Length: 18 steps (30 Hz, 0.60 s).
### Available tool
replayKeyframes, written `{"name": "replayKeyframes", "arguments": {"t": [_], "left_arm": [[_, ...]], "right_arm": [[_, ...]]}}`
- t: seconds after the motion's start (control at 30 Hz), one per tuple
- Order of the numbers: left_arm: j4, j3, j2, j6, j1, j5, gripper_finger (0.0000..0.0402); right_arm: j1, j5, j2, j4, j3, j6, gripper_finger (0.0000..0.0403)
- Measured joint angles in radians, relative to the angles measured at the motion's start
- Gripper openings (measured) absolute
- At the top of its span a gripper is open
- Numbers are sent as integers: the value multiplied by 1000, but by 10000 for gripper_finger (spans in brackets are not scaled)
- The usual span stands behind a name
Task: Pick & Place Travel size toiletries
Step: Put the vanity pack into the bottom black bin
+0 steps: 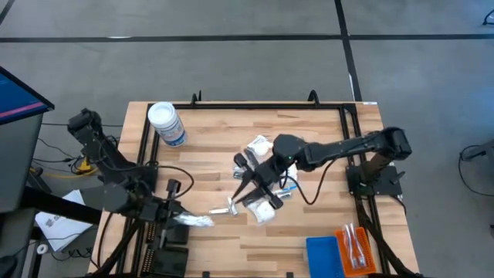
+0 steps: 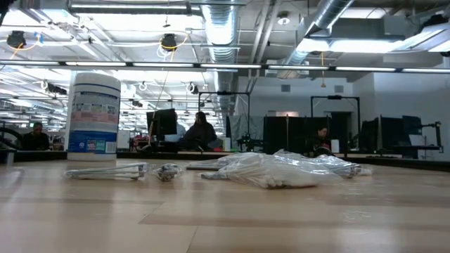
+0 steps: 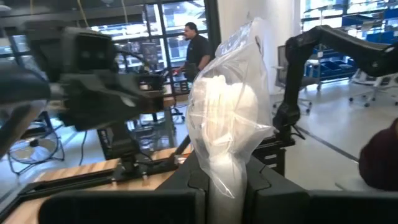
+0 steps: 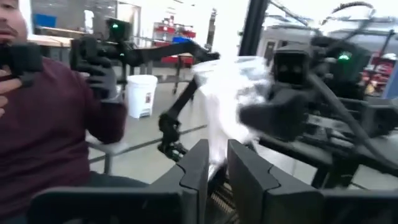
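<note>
1. Left gripper [image 3: 227, 186] is clamped on a clear-wrapped white sachet [image 3: 227, 118], at the table's left front.
2. Right gripper [image 1: 248, 188] is empty and slightly open over the toiletries pile [image 1: 266, 181], mid-table.
3. Light, soft, slippery stuff; best pinched at the wrapper's bunched end.

Two dark jointed arms [image 1: 340, 148] with thin black cables, blocky dark fingers [image 4: 249, 177].

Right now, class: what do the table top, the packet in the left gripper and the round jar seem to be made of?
Table top: wood, pale planks with visible grain.
Packet: clear, crinkly, glossy plastic film around something white.
Round jar: probably plastic, white with a printed label.
</note>
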Motion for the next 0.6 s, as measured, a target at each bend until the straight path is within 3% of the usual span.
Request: {"name": "replayKeyframes", "arguments": {"t": [0.13, 0.3, 0.6], "left_arm": [[0, -1, 0, 3, 24, 18, 17], [0, -1, 0, -1, 34, 28, 17], [32, -32, 1, 22, 34, -101, 16]], "right_arm": [[21, 54, 8, 14, 3, -17, 79], [30, 242, 12, -35, 2, -18, 124], [110, 294, 48, -6, 12, -109, 252]]}}
